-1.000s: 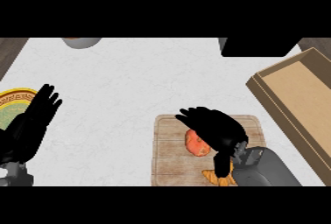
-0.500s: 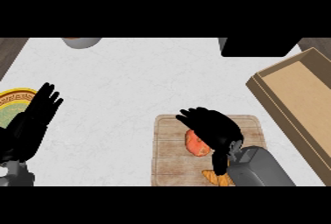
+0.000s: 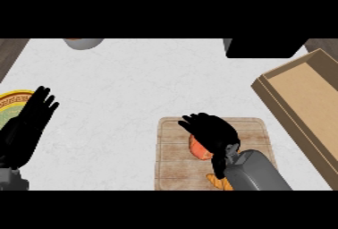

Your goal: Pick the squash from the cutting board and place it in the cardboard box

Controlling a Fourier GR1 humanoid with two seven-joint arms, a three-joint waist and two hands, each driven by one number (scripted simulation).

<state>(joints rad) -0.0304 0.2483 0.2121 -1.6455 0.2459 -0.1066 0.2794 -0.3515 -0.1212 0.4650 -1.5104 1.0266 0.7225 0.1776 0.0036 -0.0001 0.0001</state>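
Right hand (image 3: 210,132) open, left hand (image 3: 31,120) flat

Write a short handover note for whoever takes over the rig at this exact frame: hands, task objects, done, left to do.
Right hand: over the cutting board, fingers extended over the orange squash, which lies on the board; part of it shows under the palm, with a croissant beside the forearm.
Left hand: open, fingers up, resting at the left edge beside a yellow-rimmed plate.
Cardboard box: open, at the right of the counter; nothing shows inside it.
Done: right hand is at the squash; the grasp has not closed yet.
Left: secure it, lift, carry right, set it in the box.
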